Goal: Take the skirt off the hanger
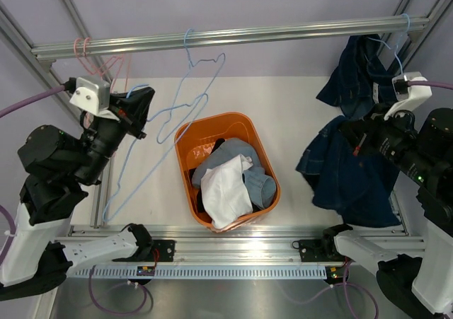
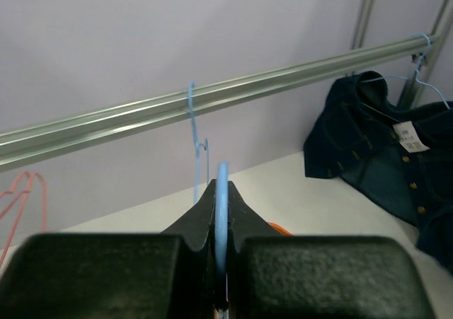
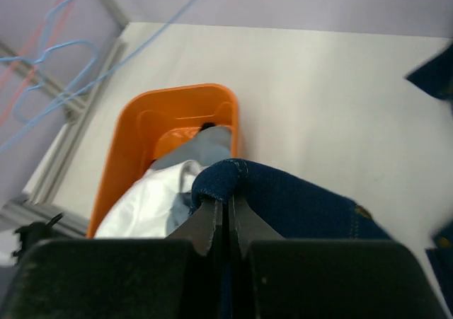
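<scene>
Your right jaws clenched on fold of dark denim skirt [image 1: 347,184], far right on counter [image 1: 297,100]. Left jaws clenched on bare light-blue wire hanger [image 2: 222,206], well apart at left. Orange basket [image 1: 209,128] between them, leftward of skirt; right arm nearer, likely drop.

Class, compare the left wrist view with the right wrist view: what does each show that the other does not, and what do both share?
Left wrist only: the hanging rail, a white tag, and the left gripper, jaws shut on a light-blue hanger. Right wrist only: the white cloth in the orange basket, and the right gripper, jaws shut on the denim garment. Both: that denim garment and the white tabletop.
</scene>
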Available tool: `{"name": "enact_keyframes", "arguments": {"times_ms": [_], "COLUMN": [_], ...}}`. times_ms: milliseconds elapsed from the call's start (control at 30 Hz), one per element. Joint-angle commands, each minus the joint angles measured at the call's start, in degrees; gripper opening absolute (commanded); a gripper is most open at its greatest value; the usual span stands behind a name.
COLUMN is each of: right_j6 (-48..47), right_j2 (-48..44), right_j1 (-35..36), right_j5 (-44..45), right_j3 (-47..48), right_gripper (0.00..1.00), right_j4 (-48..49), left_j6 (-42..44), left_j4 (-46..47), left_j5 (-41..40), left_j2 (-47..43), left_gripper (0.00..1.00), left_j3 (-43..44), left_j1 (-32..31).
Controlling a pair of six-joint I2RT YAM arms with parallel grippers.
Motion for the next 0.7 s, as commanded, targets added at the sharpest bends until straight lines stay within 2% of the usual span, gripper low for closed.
{"name": "enact_keyframes", "arguments": {"times_ms": [0, 133, 200, 267, 333, 367, 467, 533, 600, 667], "right_j6": [-0.2, 4.4, 9.5, 14.2, 21.0, 25.4, 29.8, 32.1, 30.0, 25.7], "right_j2": [1.1, 5.0, 8.2, 10.0, 11.5, 13.7, 20.1, 22.8, 25.4, 26.0], "right_j1": [-0.1, -0.1, -0.1, -0.1, 0.0, -0.1, 0.1, 1.3, 3.3, 8.5], "right_j5": [-17.2, -22.1, -29.8, -36.6, -39.5, -41.9, -45.7, -45.7, -45.4, -41.3], "right_j3": [6.0, 15.5, 19.3, 20.1, 21.6, 22.3, 27.0, 30.7, 31.1, 29.8], "right_gripper": [0.0, 0.0, 0.0, 0.0, 0.0, 0.0, 0.0, 0.0, 0.0, 0.0], "right_j4": [9.2, 10.5, 15.4, 26.1, 36.4, 40.0, 47.9, 48.9, 48.7, 44.8], "left_j6": [-3.3, -5.3, -5.9, -6.0, -8.8, -9.3, -10.7, -11.3, -11.7, -12.3], "left_j4": [-1.2, -2.3, -2.4, -1.7, -0.9, -0.5, 1.2, 1.6, 2.2, 3.3], "left_j5": [6.0, 7.2, 9.1, 12.8, 14.5, 15.1, 17.4, 18.6, 19.4, 20.1], "left_j2": [1.9, 2.0, 1.5, 0.9, 0.3, -0.7, -2.3, -3.3, -4.4, -5.3], "left_gripper": [0.0, 0.0, 0.0, 0.0, 0.0, 0.0, 0.0, 0.0, 0.0, 0.0], "left_j3": [4.4, 5.8, 6.4, 6.8, 7.3, 7.2, 6.6, 6.8, 6.6, 6.1], "left_j1": [0.0, 0.0, 0.0, 0.0, 0.0, 0.0, 0.0, 0.0, 0.0, 0.0]}}
